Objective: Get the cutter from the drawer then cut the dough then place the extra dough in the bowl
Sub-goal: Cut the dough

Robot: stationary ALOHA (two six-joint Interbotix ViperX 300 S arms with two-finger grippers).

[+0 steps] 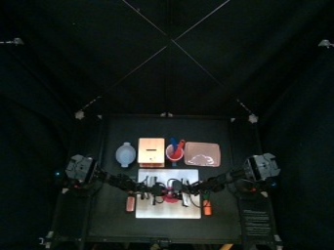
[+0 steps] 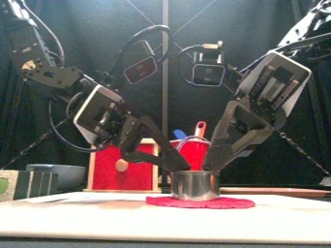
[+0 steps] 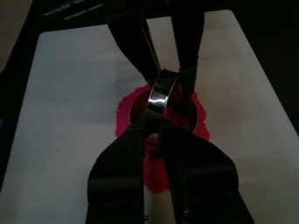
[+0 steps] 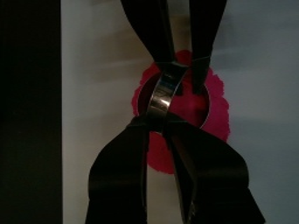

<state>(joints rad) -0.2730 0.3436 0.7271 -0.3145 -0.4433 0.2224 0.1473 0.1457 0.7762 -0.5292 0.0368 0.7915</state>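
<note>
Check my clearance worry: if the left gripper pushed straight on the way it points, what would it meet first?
The cutter: the left gripper holds its rim, jaws shut. Just beyond lie the dough and the board, so likely no free way.

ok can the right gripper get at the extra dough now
Probably not yet: the right gripper looks shut on the cutter, like the left gripper; the dough rim lies uncovered.
</note>
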